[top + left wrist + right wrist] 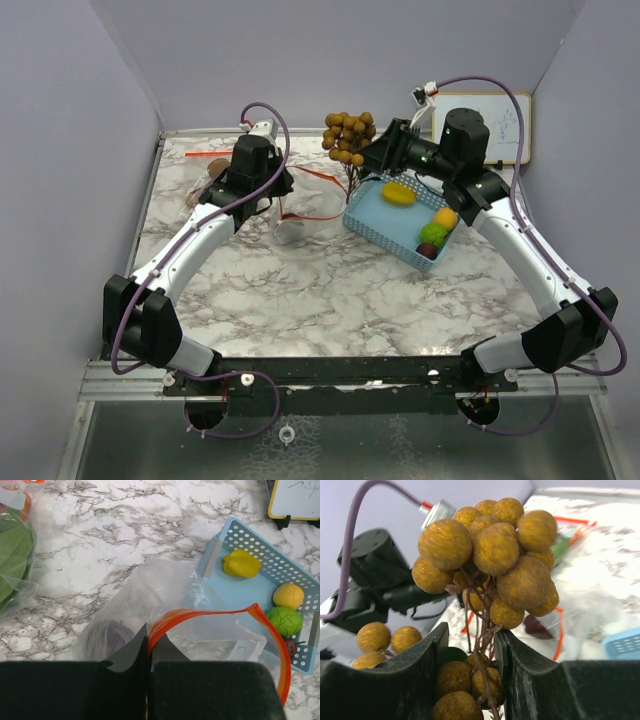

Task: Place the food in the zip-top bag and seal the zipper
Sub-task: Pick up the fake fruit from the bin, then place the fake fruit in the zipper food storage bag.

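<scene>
Our left gripper (148,641) pinches the zip-top bag (150,587); our right gripper (472,641) clamps the brown grape bunch (495,547). Marbled worktop (330,290), lilac walls (350,60).

The near half of the table (330,300) is bare marble and gives open passage from either side. Farther back the way is blocked in a row: a second bag (15,555) at the far left, the bag (150,585) at centre with the left gripper (148,632) clamped on its orange rim, and the basket (380,215) just beside it on the right. The right gripper (472,635) holds the grapes (490,545) above the basket's far corner, a whiteboard (497,125) stands at the far right, and walls (350,60) close three sides.
</scene>
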`<state>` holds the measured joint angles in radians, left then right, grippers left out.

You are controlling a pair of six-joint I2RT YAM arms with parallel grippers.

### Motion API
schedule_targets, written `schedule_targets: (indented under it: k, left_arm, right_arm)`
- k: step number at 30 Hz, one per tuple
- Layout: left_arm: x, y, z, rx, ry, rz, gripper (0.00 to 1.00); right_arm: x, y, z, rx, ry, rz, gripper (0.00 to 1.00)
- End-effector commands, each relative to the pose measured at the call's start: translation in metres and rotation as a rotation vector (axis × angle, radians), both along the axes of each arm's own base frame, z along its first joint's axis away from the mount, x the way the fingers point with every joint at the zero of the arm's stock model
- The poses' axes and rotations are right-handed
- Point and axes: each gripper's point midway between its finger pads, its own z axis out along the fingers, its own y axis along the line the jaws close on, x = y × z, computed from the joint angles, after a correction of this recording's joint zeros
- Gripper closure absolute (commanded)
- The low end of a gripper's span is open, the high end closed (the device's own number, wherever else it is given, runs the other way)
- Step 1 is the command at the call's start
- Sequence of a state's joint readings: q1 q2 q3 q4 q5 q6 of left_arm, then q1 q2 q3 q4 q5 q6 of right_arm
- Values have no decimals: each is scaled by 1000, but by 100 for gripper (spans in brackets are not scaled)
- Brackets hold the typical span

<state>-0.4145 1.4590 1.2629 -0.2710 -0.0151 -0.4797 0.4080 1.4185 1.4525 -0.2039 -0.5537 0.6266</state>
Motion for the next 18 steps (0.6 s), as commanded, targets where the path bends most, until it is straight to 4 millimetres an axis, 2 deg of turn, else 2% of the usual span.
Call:
schedule_targets:
  k: [1, 5, 9, 15, 18]
  left_arm:
    - [5, -7, 18, -17, -37, -27, 100]
    - [7, -8, 18, -18, -39, -25, 100]
    - [10, -11, 18, -26, -41, -29, 100]
    - [12, -13, 15, -33, -34, -29, 100]
    - [13, -14, 14, -41, -30, -28, 100]
  right_arm:
    - [-45, 18, 20, 144, 0, 213, 76]
    - [-58, 18, 14, 121, 43, 234, 76]
    - [-63, 20, -4, 82, 93, 268, 76]
    - [-66, 34, -26, 57, 136, 322, 78]
    - [-70, 43, -44, 27, 175, 369, 78]
